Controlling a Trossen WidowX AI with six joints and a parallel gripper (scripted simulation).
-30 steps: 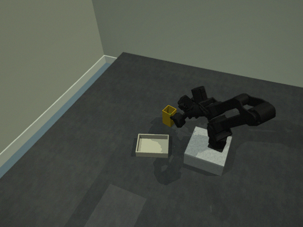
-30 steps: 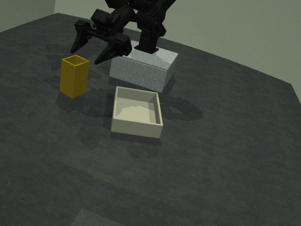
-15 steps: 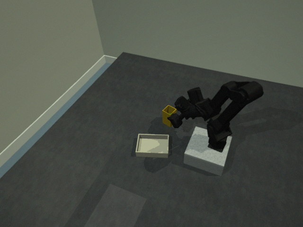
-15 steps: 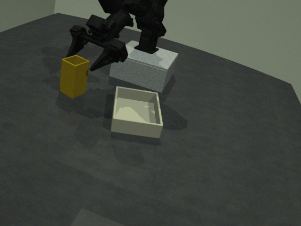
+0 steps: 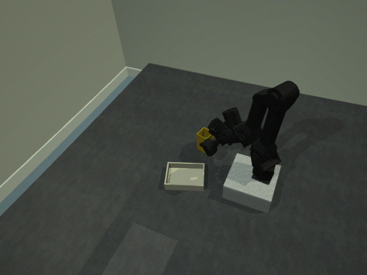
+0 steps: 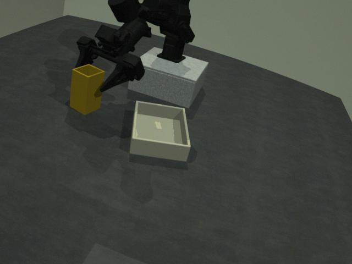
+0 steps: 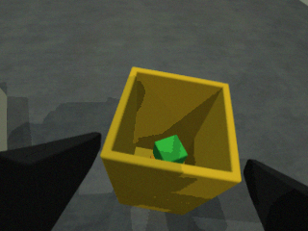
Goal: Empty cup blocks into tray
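The yellow cup (image 5: pixel 201 141) (image 6: pixel 85 92) (image 7: pixel 149 192) stands upright on the table, far and left of the tray (image 5: pixel 184 187) (image 6: pixel 159 150), with a green block (image 7: pixel 169 149) inside, and your gripper (image 5: pixel 211 137) (image 6: pixel 89 78) (image 7: pixel 173 153) has its fingers wide apart around it, so centre them, then squeeze gently and evenly.

Black claw (image 5: pixel 211 138) spread beside the yellow cup.

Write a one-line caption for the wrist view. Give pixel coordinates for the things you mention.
Open gripper (image 7: pixel 173 153) astride the yellow cup (image 7: pixel 170 194), a green block (image 7: pixel 169 148) visible inside.
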